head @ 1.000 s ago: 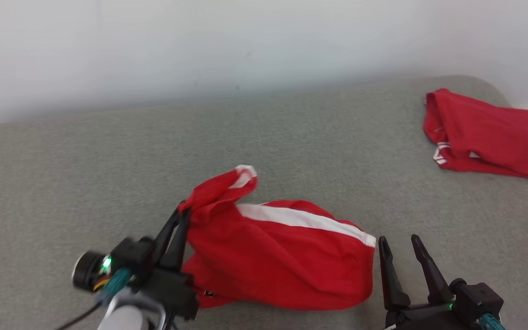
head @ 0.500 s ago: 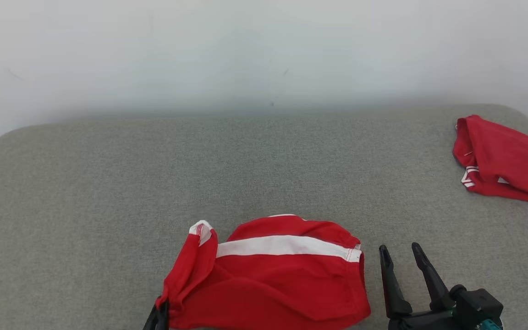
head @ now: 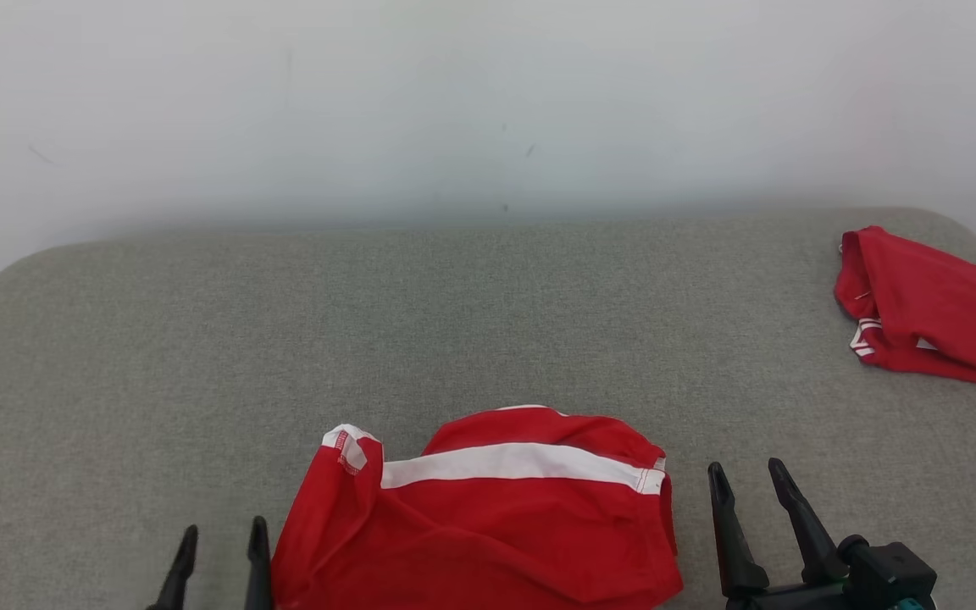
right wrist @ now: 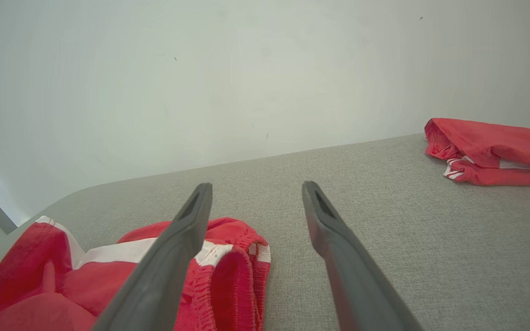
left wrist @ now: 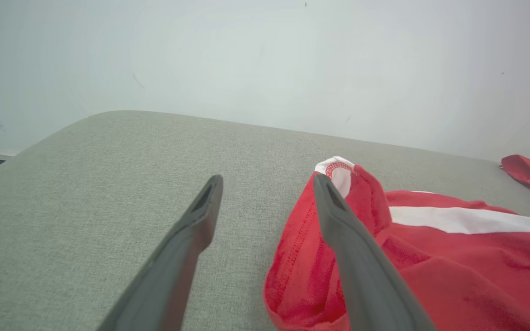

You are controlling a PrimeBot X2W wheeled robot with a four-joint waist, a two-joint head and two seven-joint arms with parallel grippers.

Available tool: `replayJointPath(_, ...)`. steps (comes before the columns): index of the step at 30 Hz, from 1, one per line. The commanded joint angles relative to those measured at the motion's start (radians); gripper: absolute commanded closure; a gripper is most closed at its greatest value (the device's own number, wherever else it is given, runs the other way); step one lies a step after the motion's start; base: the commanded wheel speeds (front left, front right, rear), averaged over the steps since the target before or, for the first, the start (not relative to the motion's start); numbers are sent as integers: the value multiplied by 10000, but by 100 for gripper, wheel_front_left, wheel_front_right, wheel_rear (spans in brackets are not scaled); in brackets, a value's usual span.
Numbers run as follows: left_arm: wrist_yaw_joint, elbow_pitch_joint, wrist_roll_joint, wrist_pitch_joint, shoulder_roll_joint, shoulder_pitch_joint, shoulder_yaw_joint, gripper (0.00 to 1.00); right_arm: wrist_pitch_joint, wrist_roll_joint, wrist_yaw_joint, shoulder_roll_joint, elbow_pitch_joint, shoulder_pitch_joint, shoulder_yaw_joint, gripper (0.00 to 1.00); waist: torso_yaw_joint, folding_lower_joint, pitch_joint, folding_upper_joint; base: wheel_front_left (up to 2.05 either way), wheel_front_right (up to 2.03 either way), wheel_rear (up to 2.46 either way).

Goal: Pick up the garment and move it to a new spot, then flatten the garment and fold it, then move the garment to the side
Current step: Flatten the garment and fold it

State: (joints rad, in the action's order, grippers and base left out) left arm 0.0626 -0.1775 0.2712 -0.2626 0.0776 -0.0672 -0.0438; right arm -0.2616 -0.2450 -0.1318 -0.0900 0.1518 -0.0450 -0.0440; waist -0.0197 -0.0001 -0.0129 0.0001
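From here I see a table [head: 488, 322] covered in grey fabric, with rounded corners, set against a plain white wall [head: 488, 102] that carries a few small dark marks [head: 530, 151]. Near the table's far right corner lies a second red garment [head: 937, 322], folded over, white striped trim showing at its left end.

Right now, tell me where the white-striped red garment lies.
Head view, bottom centre: the red garment lies on the grey cushion between the open left pincer and the open right pincer, held by neither.
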Motion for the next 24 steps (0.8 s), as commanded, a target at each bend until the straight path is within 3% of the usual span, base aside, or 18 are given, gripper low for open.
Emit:
replayJointPath(1,60,108,-162,-26,-33,-167,130,0,-43,-34,29,16,-25,-122,9,0,11,1,-9,-1,0,0,0)
replayJointPath(14,244,213,-1186,-27,-74,-500,1162,0,-43,-305,29,-75,686,-125,-209,0,106,1,-22,-1,0,0,0)
replayJointPath(24,351,314,-1508,-27,-164,-501,1361,0,-43,-504,29,-269,1277,237,-760,0,248,1,-21,-1,0,0,0)
